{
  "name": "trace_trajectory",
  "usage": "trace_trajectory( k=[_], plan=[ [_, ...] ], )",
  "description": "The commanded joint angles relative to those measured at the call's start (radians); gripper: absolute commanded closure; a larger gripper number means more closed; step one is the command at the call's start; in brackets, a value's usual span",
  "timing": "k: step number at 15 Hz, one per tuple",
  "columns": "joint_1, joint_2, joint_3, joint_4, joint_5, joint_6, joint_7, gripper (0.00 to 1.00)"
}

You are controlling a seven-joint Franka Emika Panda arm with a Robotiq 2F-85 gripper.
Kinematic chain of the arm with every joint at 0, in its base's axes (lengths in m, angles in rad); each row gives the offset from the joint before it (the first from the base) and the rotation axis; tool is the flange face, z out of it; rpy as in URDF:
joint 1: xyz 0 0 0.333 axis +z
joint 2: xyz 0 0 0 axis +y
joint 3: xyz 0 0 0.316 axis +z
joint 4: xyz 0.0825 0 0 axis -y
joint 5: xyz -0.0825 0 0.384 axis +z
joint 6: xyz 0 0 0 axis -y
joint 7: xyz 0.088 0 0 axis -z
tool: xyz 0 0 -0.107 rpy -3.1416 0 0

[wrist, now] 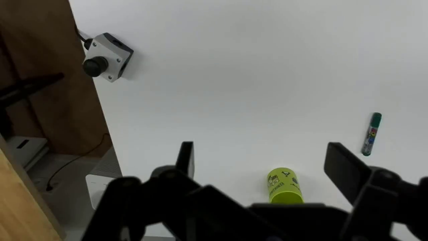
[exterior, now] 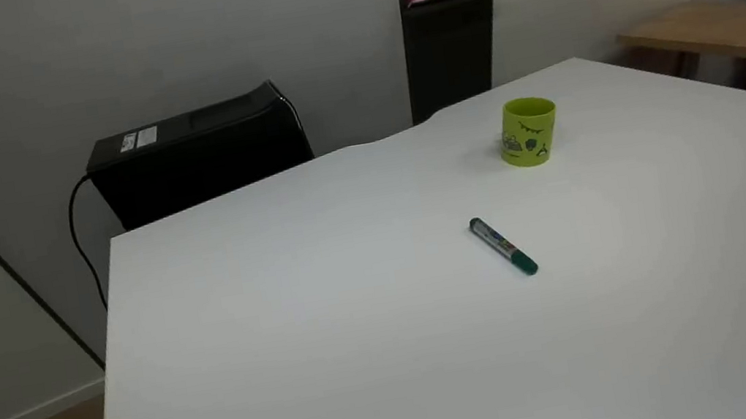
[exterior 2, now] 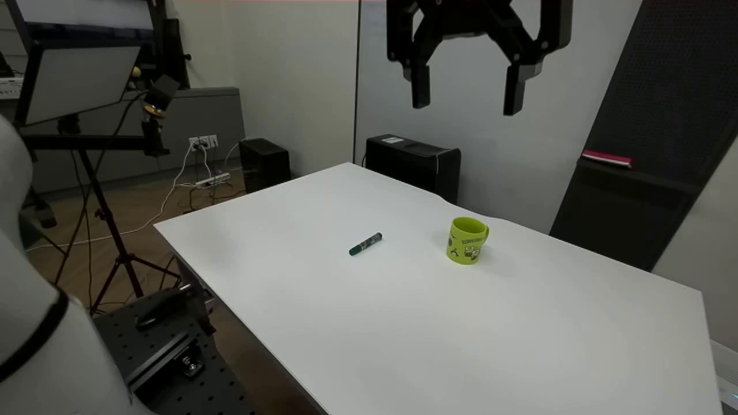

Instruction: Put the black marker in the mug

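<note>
The marker is slim, with dark green ends and a printed grey body. It lies flat on the white table in both exterior views (exterior: 503, 245) (exterior 2: 365, 244), and at the right in the wrist view (wrist: 371, 134). The yellow-green mug stands upright with dark drawings on its side, in both exterior views (exterior: 528, 133) (exterior 2: 464, 245). Its handle shows in an exterior view. In the wrist view the mug (wrist: 282, 182) is partly hidden behind the gripper. My gripper (exterior 2: 466, 110) is open and empty, high above the table. Its fingers are wide apart in the wrist view (wrist: 261, 143).
A grey box with a black button (wrist: 108, 57) sits at the edge of the white table (exterior: 293, 369). A black case (exterior: 195, 155) stands beyond the table's far edge by the wall. A light panel on a tripod (exterior 2: 83, 86) stands beside the table.
</note>
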Motion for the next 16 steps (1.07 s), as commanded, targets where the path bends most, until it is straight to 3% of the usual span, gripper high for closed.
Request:
trace_trajectory(
  k=[1, 9, 16],
  plan=[
    [0.005, 0.0, -0.003, 0.003, -0.002, -0.004, 0.002, 0.0],
    [0.021, 0.012, 0.0, -0.017, 0.01, 0.009, -0.001, 0.0],
    [0.101, 0.02, 0.03, -0.158, 0.053, 0.053, -0.03, 0.0]
  ],
)
